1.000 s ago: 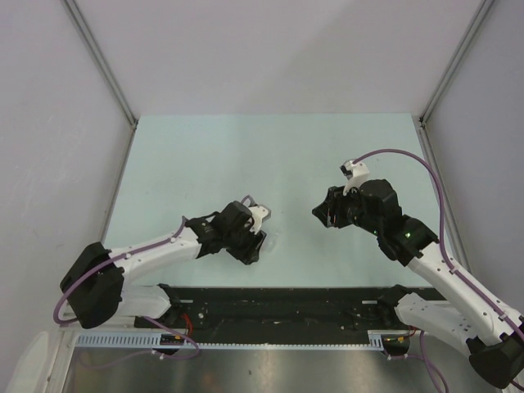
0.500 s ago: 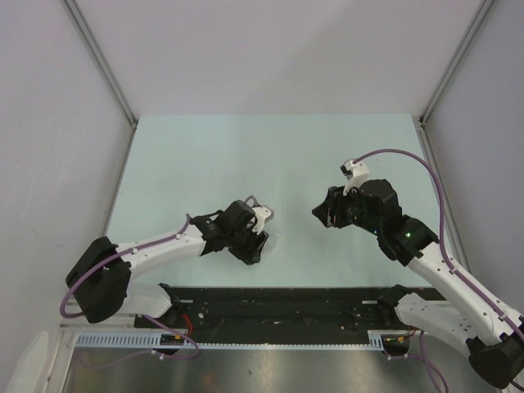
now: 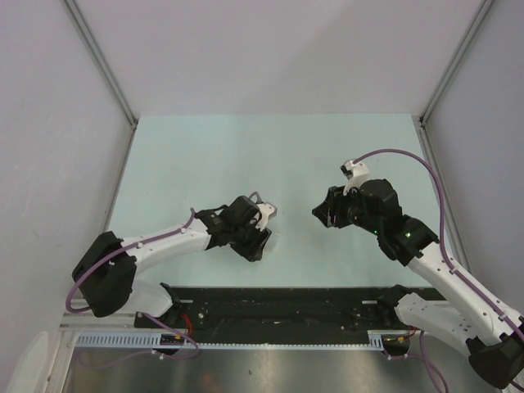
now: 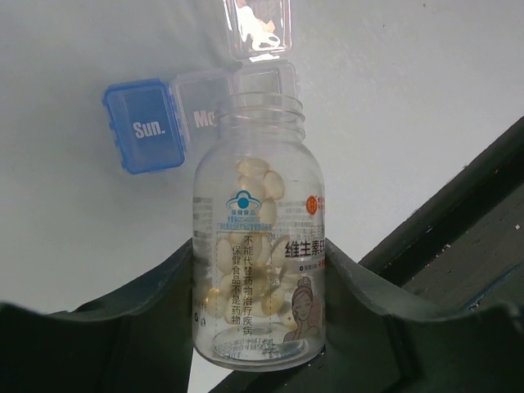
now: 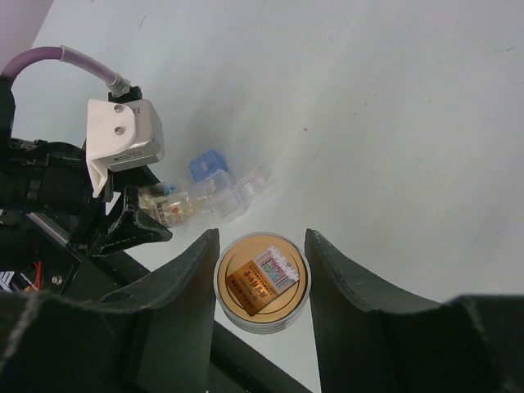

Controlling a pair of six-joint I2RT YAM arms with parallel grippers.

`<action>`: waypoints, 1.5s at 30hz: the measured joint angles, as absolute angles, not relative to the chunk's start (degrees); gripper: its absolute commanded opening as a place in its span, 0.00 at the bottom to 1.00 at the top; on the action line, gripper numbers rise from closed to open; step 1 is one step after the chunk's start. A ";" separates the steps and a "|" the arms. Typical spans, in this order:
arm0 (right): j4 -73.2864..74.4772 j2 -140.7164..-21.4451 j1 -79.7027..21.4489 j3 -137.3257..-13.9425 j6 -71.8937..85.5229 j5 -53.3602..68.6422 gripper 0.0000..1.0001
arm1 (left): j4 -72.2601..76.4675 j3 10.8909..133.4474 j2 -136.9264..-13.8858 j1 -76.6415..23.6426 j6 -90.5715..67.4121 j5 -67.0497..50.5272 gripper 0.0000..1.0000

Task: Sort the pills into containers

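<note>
My left gripper (image 4: 258, 262) is shut on a clear uncapped bottle (image 4: 258, 246) holding several pale yellow pills (image 4: 260, 182). The bottle's mouth points at a pill organizer on the table. The organizer has a blue "Sun." lid (image 4: 146, 124), a clear compartment (image 4: 201, 106) beside it, and an open clear lid (image 4: 258, 26). My right gripper (image 5: 262, 274) is shut on the bottle's round orange-gold cap (image 5: 262, 281), seen end-on with a label sticker and held above the table. The right wrist view also shows the bottle (image 5: 168, 206) and the blue lid (image 5: 209, 164).
In the top view the left gripper (image 3: 255, 237) is low near the table's front edge and the right gripper (image 3: 321, 214) hovers to its right. A black rail (image 3: 278, 307) runs along the near edge. Grey walls enclose the pale green table (image 3: 270, 155).
My left gripper has shifted a little to the right and away from the base with the bottle. The right arm has not moved.
</note>
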State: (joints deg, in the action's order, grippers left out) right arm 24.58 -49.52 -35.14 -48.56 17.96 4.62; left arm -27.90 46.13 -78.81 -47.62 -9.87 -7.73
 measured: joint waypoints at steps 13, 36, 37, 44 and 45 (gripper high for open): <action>24.58 -49.52 -35.00 -48.56 17.96 5.04 0.00 | -30.87 47.94 -79.33 -47.92 -9.37 -7.75 0.00; 24.58 -49.52 -34.76 -48.53 17.96 5.06 0.00 | -31.48 48.60 -80.25 -48.31 -8.95 -7.75 0.00; 24.58 -49.52 -34.76 -48.53 17.96 5.06 0.00 | -31.48 48.60 -80.25 -48.31 -8.95 -7.73 0.00; 24.58 -49.50 -34.74 -48.53 17.96 5.06 0.00 | -31.48 48.60 -80.25 -48.31 -8.95 -7.84 0.00; 24.58 -49.47 -34.74 -48.53 17.96 5.04 0.00 | -31.48 48.60 -80.25 -48.34 -8.95 -7.88 0.00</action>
